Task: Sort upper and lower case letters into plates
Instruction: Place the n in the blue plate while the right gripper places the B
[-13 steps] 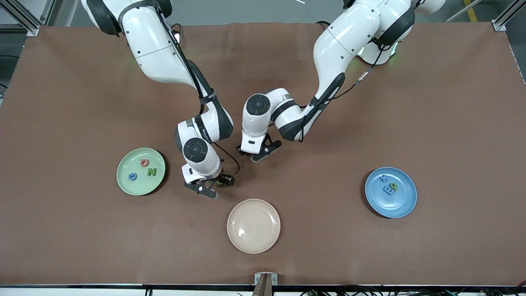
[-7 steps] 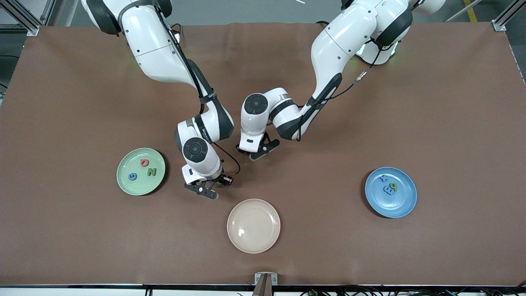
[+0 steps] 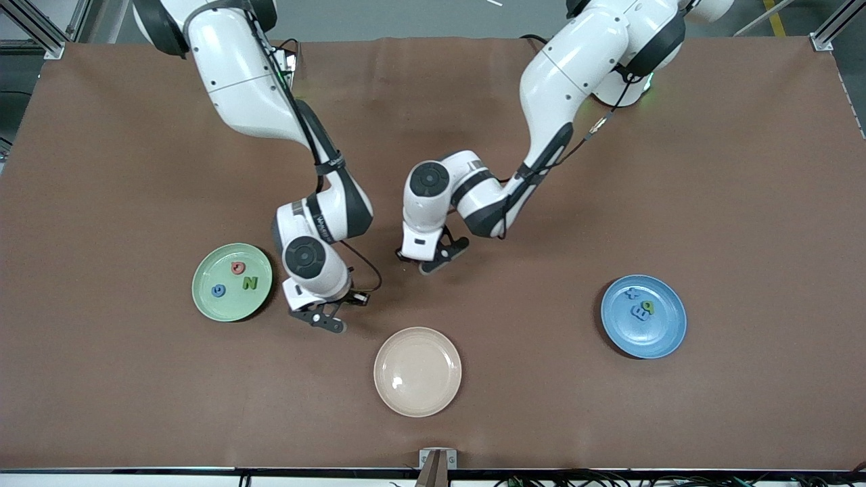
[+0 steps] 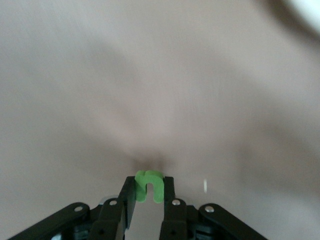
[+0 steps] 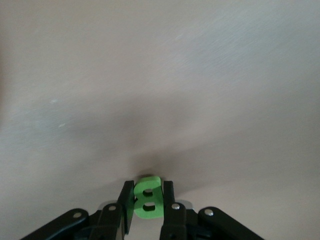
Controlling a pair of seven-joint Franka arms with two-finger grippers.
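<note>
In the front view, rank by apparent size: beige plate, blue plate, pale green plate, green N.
1. Beige plate, slightly the largest.
2. Blue plate and pale green plate: too alike to rank.
3. Green N, by far the smallest.

A desk [image 3: 710, 169] covered edge to edge by a brown cloth fills nearly the whole front view; faint creases run through the cloth near its upper edge. Above that edge lies a strip of grey floor [image 3: 419, 17], marked by a yellow line [image 3: 775, 17] toward one corner. Aluminium frame posts [image 3: 835, 24] stand at both upper corners of the desk. Along the lower edge, a small metal bracket [image 3: 437, 460] sits at the middle, with dark cables [image 3: 609, 481] bundled below. Lighting is even, and shadows on the cloth are soft.
</note>
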